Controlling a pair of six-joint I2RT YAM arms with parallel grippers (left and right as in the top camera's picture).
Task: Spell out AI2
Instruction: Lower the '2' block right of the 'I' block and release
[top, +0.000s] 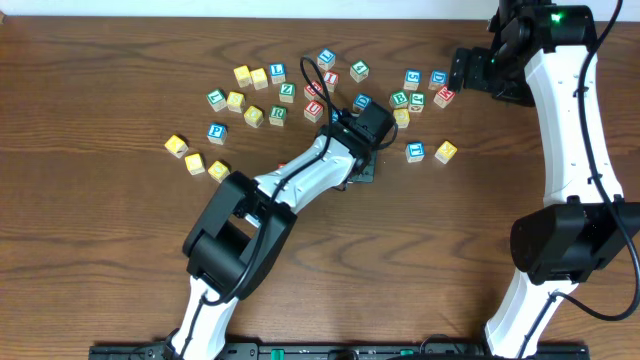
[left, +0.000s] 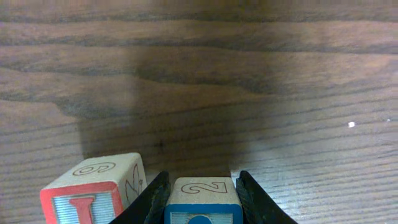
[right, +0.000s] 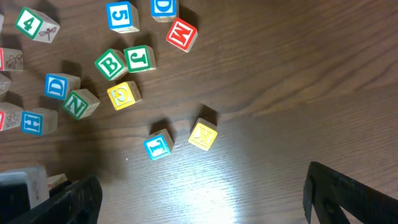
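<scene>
So your 2 cube (left: 204, 198) is sitting low and centre in the left wrist view, down on the bench (top: 100, 250), and the left jaws are clenched on it, one finger pressed to each side as far as I can tell. Just beside it, at the lower left of that same view, is the I cube (left: 93, 190), red frame with a red I on the face toward the camera. The two are close but there's a thin gap between them, so not touching. From overhead you can't see either one, since the left arm (top: 300, 178) reaches to the middle of the frame and its head covers that whole spot. My read is that I and 2 are basically paired up and you're at the point of letting the 2 go. The A is the question mark. It's not in the left wrist view, and I can't pick it out from above, where the letters are too small to read. So either it's hidden under the arm or it's among the loose cubes (top: 287, 90) scattered across the upper middle of the overhead. I'd call it two of three letters at best, with the A unconfirmed. Your right arm (top: 570, 120) is up at the upper right, over the right end of that scatter. The right jaws are released wide with nothing between them.
</scene>
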